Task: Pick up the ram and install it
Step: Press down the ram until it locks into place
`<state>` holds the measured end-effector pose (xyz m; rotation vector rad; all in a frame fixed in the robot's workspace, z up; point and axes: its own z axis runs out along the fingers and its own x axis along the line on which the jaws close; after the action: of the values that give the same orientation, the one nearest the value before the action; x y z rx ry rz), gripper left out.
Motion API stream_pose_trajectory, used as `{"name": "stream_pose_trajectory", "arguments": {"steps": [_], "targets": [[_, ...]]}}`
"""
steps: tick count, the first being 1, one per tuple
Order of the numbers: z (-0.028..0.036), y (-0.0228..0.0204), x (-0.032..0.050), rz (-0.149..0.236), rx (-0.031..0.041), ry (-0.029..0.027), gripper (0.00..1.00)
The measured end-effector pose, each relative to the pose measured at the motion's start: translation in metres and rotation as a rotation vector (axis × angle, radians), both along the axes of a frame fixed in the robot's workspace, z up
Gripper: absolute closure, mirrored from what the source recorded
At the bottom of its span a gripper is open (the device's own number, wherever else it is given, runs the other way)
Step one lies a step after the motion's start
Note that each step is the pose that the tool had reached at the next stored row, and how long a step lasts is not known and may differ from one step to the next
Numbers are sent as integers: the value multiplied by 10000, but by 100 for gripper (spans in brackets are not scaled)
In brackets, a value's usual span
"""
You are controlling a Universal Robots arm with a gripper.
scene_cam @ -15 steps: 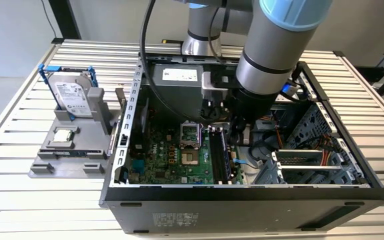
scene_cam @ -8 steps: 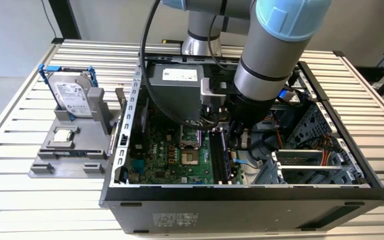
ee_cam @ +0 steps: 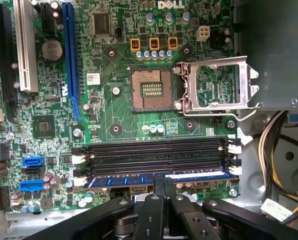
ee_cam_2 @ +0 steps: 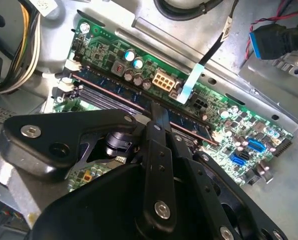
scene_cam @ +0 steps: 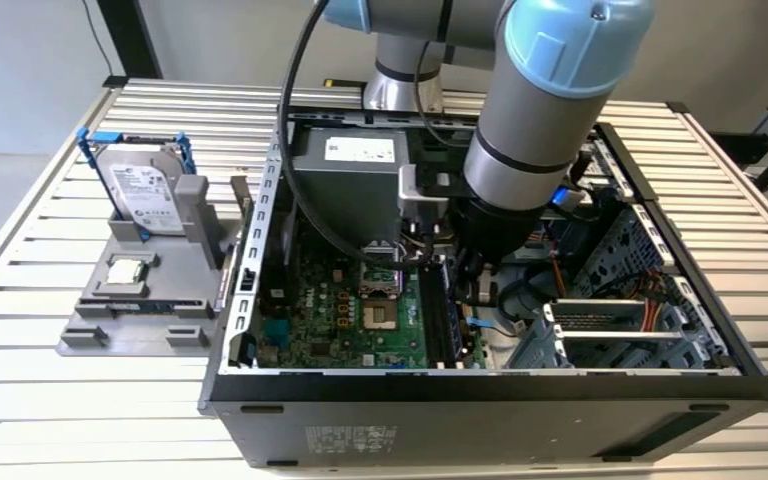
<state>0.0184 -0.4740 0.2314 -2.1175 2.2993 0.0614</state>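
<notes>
At the lower centre of the first wrist view, we see the gripper [ee_cam: 163, 186] closed on the ram [ee_cam: 158, 179]. The ram sits in the motherboard's [ee_cam: 114, 115] nearest memory slot, jaws pinching its middle.

Hard drive [scene_cam: 144, 195] (blue bracket), upright

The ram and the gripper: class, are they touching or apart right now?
Touching. In the first wrist view the gripper has its fingertips closed together on the top edge of the ram, which sits along a memory slot area of the motherboard.
</notes>
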Motion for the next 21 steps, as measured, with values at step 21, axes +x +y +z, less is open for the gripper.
{"name": "stream_pose_trajectory", "arguments": {"steps": [21], "targets": [[332, 4, 0, 0, 1, 4, 100]]}}
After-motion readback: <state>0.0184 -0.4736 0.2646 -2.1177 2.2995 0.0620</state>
